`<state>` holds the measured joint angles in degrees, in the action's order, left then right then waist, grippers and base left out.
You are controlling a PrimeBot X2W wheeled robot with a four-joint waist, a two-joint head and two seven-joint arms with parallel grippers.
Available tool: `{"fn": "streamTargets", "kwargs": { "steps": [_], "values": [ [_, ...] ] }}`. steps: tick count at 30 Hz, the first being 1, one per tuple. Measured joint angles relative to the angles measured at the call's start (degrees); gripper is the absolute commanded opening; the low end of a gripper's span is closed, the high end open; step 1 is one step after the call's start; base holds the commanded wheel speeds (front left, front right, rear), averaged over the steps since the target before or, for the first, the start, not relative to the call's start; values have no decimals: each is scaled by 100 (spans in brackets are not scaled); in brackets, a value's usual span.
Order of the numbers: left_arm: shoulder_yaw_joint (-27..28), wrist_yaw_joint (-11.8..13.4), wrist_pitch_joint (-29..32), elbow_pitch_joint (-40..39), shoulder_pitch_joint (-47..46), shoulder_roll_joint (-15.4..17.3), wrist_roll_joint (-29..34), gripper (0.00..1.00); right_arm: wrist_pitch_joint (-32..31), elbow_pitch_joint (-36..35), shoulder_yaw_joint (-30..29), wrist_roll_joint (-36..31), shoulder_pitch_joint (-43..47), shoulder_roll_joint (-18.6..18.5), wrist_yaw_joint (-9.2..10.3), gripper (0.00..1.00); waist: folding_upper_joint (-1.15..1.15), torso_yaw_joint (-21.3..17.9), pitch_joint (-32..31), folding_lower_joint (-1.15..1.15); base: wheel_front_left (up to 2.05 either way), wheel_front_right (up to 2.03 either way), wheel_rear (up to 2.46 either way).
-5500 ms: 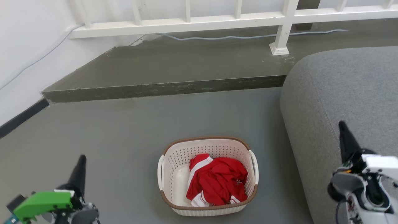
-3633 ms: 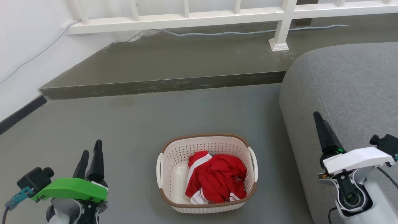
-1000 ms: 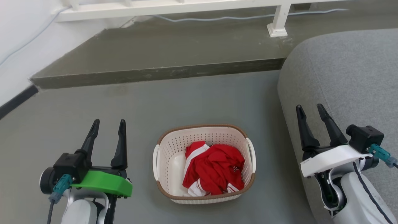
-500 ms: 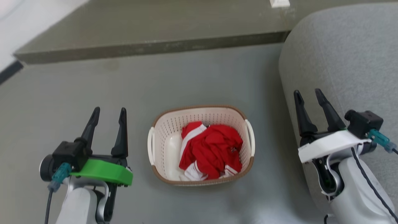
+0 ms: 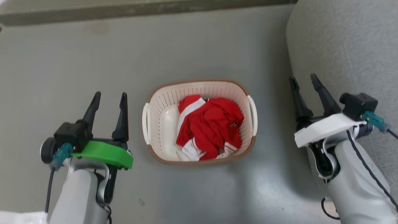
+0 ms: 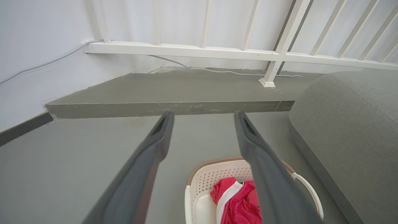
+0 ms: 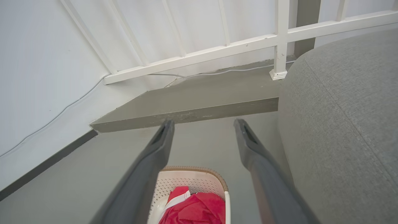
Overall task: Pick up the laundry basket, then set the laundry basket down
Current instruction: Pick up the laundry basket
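Centre of your frame: laundry basket (image 5: 199,81), cream with a brown rim, standing on the grey floor (image 5: 77,62) and holding a crumpled red-and-white garment (image 5: 211,124).
Lower left: your left tool (image 5: 111,94), fingers parted, beside the basket, not touching.
Right: your right tool (image 5: 303,77), fingers parted, seen over the grey sofa (image 5: 342,46) edge.

Both wrist views crop the laundry basket (image 6: 202,183).

On your right: grey sofa (image 5: 342,46). Ahead you see a raised step (image 6: 174,91), a white railing (image 6: 199,51) and a loose cable (image 6: 217,71).
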<state>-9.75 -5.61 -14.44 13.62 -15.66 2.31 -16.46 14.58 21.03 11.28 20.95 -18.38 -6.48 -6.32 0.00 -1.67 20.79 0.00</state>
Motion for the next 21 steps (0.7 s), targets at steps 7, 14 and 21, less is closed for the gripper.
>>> {"fn": "streamTargets", "kwargs": {
  "steps": [7,14,21],
  "values": [
    [-21,-51,-1,495,-460,-19,-26,100,0,402,58,0,-436,-5,-21,100,0,38,541,0,0,0,0],
    [-32,-68,-7,1035,-909,-38,-131,100,-36,938,140,22,-775,7,-22,100,0,70,1014,0,0,0,0],
    [-62,-101,-7,1492,-1380,-47,-201,100,-265,1426,218,116,-1255,87,-24,100,0,92,1465,0,0,0,0]
  ]
}}
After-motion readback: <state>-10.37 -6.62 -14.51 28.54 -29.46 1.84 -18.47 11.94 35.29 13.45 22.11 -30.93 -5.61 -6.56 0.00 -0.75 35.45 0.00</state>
